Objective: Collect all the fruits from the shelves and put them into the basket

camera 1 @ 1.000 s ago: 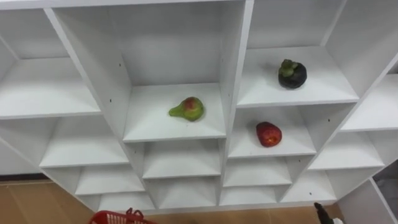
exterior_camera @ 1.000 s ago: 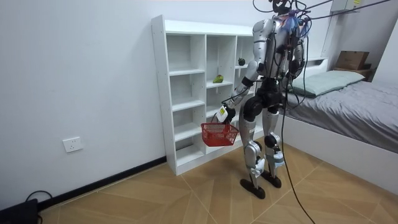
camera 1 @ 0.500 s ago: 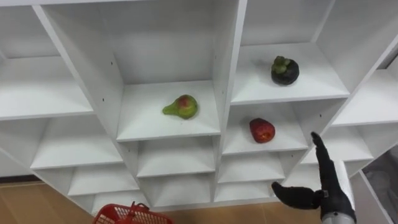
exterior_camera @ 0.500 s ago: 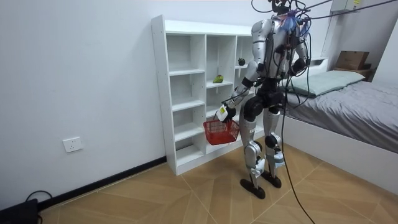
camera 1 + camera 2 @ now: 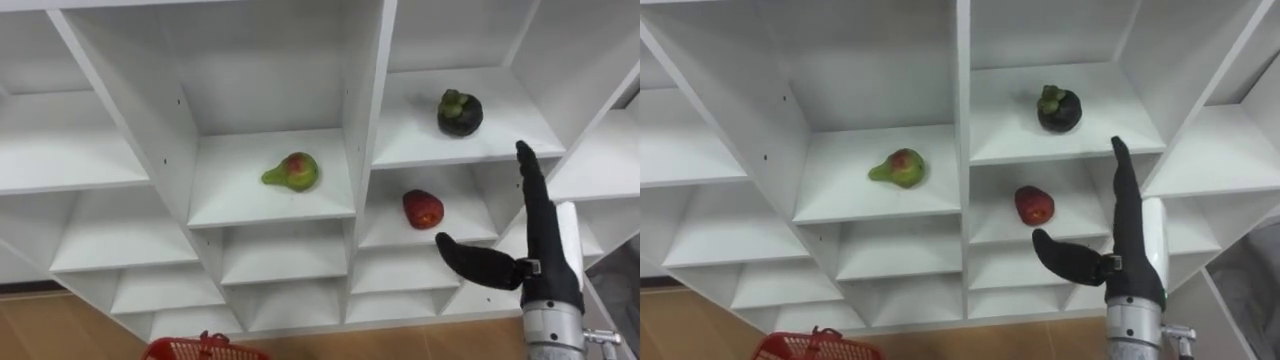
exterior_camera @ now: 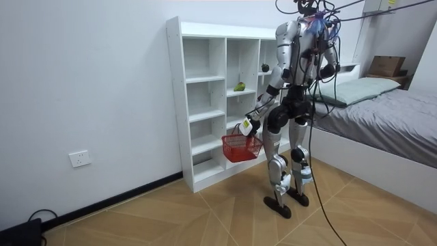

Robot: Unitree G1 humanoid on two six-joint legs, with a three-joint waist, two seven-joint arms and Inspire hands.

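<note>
I stand before a white closet of open shelves (image 5: 275, 205). A green-and-red pear (image 5: 291, 171) lies in a middle compartment. One column to the right, a dark mangosteen (image 5: 459, 113) sits above a red fruit (image 5: 423, 209). My right hand (image 5: 545, 262) is raised and open, fingers straight forward and thumb out to the left. It hangs just right of the red fruit, in front of the shelves, touching nothing. My left hand (image 6: 246, 124) hangs low and is shut on the handle of a red basket (image 6: 240, 146), whose rim (image 5: 195, 349) shows at the bottom edge.
A bed with grey bedding (image 6: 389, 102) stands close to my right side at the room view's right. A cardboard box (image 6: 386, 66) rests on its headboard. The wood floor (image 6: 171, 219) lies open toward the room view's left.
My right hand has come up from the lower edge to the level of the red fruit's compartment, fingers straight. The view has shifted a little, and the basket stays low.
</note>
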